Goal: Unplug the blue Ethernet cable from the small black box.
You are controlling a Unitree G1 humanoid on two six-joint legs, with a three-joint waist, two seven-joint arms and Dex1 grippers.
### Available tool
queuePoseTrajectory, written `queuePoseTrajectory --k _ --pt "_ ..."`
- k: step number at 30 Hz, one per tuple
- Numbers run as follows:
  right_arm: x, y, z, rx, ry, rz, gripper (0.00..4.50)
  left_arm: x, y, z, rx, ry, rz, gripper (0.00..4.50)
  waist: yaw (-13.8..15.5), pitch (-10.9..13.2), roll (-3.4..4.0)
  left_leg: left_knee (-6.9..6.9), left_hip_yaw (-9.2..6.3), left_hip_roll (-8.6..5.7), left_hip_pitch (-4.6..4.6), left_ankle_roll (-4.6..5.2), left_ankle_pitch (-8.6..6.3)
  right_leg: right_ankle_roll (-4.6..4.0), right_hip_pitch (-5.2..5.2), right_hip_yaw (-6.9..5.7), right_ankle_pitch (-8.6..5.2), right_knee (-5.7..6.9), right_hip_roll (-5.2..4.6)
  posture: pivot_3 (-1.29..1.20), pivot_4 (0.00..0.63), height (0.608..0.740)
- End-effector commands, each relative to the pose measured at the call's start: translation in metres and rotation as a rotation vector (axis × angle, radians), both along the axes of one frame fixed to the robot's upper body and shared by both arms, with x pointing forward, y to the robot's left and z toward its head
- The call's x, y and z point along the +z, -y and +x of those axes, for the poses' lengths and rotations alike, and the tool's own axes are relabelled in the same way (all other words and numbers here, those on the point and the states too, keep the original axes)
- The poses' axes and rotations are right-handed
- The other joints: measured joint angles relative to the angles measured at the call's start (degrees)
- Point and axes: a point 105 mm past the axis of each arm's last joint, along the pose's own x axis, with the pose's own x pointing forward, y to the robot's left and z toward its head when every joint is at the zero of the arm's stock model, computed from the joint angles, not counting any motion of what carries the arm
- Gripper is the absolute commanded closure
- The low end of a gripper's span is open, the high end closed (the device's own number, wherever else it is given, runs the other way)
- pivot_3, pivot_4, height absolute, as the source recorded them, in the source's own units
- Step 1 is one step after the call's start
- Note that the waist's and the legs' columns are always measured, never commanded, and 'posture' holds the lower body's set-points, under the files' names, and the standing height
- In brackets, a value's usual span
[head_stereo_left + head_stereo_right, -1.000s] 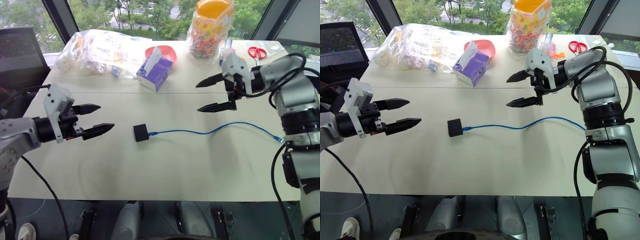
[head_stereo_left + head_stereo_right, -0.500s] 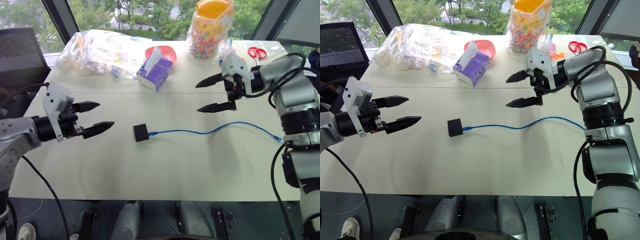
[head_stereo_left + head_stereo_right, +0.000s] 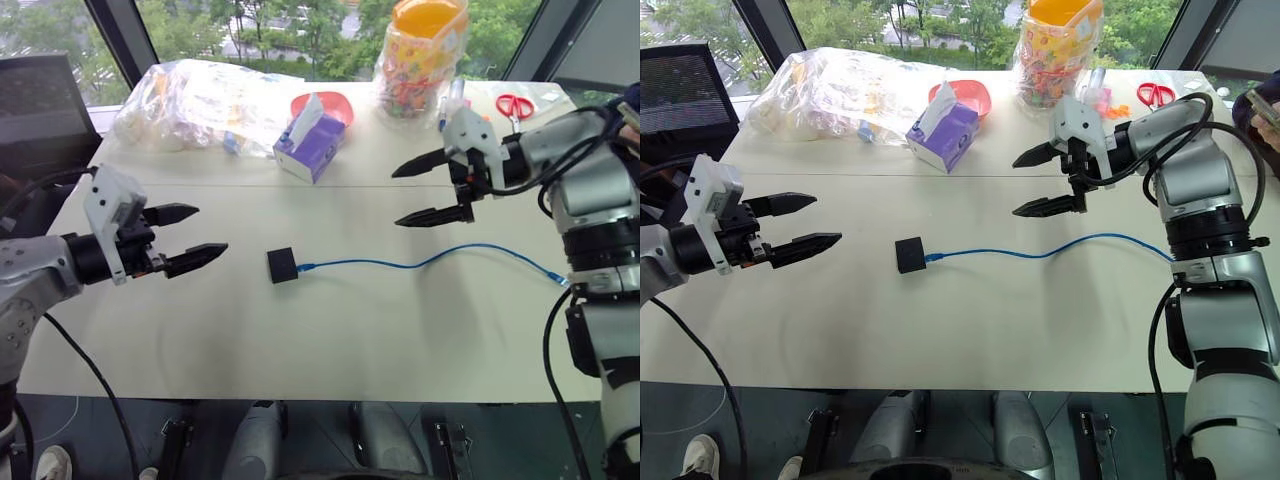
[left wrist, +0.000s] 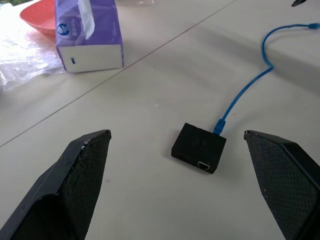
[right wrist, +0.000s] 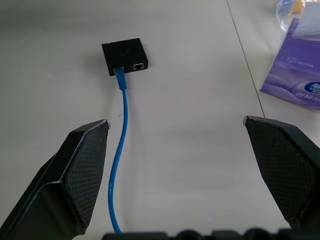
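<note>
The small black box (image 3: 282, 266) lies flat near the middle of the pale table. The blue Ethernet cable (image 3: 420, 263) is plugged into its right side and runs in a wave to the right part of the table, where its far plug (image 3: 557, 279) rests. In the wrist views the box (image 4: 199, 147) (image 5: 125, 56) shows a second, empty port beside the plugged one. My left gripper (image 3: 197, 237) hovers open to the left of the box, pointing at it. Above the cable's middle, my right gripper (image 3: 414, 191) hangs open, pointing left. Neither touches anything.
A purple tissue box (image 3: 310, 145) stands behind the black box, with a red bowl (image 3: 322, 103) and clear plastic bags (image 3: 200, 100) further back. A jar of sweets (image 3: 421, 55) and red scissors (image 3: 515, 104) sit at the back right. A dark chair (image 3: 35, 105) stands left.
</note>
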Motion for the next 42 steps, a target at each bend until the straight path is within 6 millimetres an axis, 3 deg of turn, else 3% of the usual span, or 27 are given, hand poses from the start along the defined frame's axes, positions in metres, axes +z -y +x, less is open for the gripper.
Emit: queuePoseTrajectory --k 1,5,8,18,27,38,41,42 --pt "0.008 -0.002 -0.012 0.046 0.017 -0.001 0.00 0.010 0.001 0.002 -0.010 0.035 0.002 0.05 0.02 0.00 0.00 0.01 0.00 0.00 0.01 0.00 0.00 0.00 0.00 0.00 0.00 0.03 0.00 0.00 0.150 0.740" --pt "-0.001 -0.017 -0.028 0.123 -0.043 0.008 0.00 0.010 0.003 0.005 -0.023 0.034 0.005 0.05 0.01 0.00 0.00 0.07 0.00 0.00 0.02 0.00 0.00 0.00 0.00 0.00 0.00 0.10 0.01 0.00 0.150 0.740" --pt "-0.023 -0.039 -0.037 0.160 -0.090 0.008 0.00 0.009 0.007 0.007 -0.034 0.033 0.005 0.05 -0.14 -0.01 -0.01 0.07 -0.01 0.01 0.05 0.00 0.00 0.00 0.00 0.00 0.00 0.15 0.03 0.00 0.150 0.740" --pt "-0.068 -0.087 -0.019 0.068 -0.038 0.019 0.00 0.000 0.011 0.000 -0.030 0.019 0.019 0.05 -0.07 -0.01 -0.02 0.13 -0.02 0.01 0.06 -0.02 0.03 0.00 0.00 0.01 0.00 0.20 0.04 0.00 0.150 0.740" --pt "-0.097 -0.109 -0.001 0.006 0.000 -0.016 0.00 -0.006 0.016 -0.008 -0.025 0.012 0.033 0.05 -0.02 -0.02 -0.03 0.12 -0.03 0.01 0.06 -0.12 0.08 -0.01 0.01 0.00 0.00 0.22 0.04 0.00 0.150 0.740" --pt "-0.117 -0.111 0.010 -0.030 -0.008 -0.049 0.00 -0.009 0.013 -0.015 -0.009 0.001 0.049 0.05 -0.05 -0.02 -0.03 0.12 -0.04 0.01 0.08 -0.15 0.10 -0.01 0.01 0.00 0.01 0.25 0.05 0.00 0.150 0.740" --pt "-0.121 -0.111 0.010 -0.026 -0.020 -0.060 0.85 -0.009 0.013 -0.014 -0.008 0.000 0.051 0.00 -0.05 -0.02 -0.03 0.12 -0.04 0.01 0.08 -0.15 0.10 -0.01 0.01 0.00 0.01 0.25 0.05 0.00 0.150 0.740" --pt "-0.123 -0.111 0.008 -0.016 -0.025 -0.068 1.37 -0.008 0.012 -0.014 -0.008 0.000 0.051 0.00 -0.05 -0.02 -0.03 0.12 -0.04 0.01 0.08 -0.15 0.10 -0.01 0.01 0.00 0.01 0.25 0.05 0.00 0.150 0.740"
